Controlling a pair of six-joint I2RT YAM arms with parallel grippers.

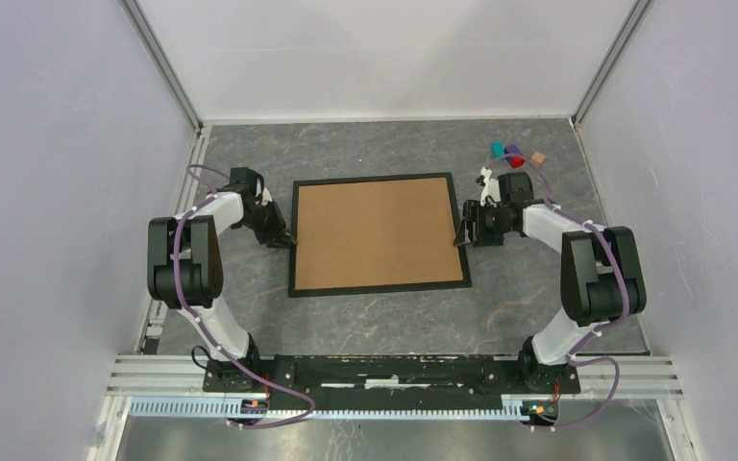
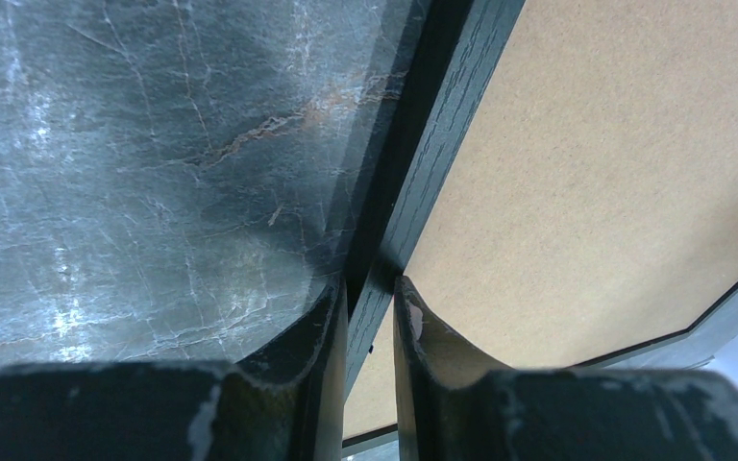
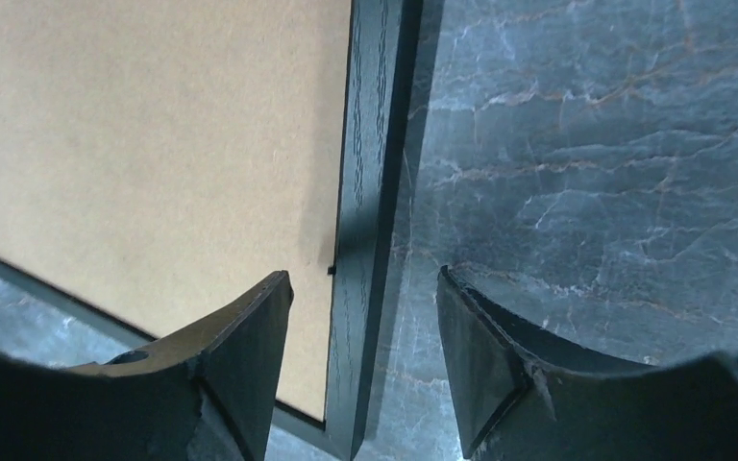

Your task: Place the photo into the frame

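Observation:
The black frame (image 1: 381,178) lies flat in the middle of the table with a plain brown backing board (image 1: 380,233) filling it. The photo is hidden. My left gripper (image 1: 286,240) is at the frame's left edge. In the left wrist view, the left gripper (image 2: 370,288) is shut on the black frame rail (image 2: 442,125). My right gripper (image 1: 461,235) is at the frame's right edge. In the right wrist view, the right gripper (image 3: 365,279) stands open, its fingers on either side of the rail (image 3: 365,144) without touching it.
Several small coloured pieces (image 1: 511,152) lie at the back right of the dark marbled table (image 1: 538,317). White walls close in the table on the left, right and back.

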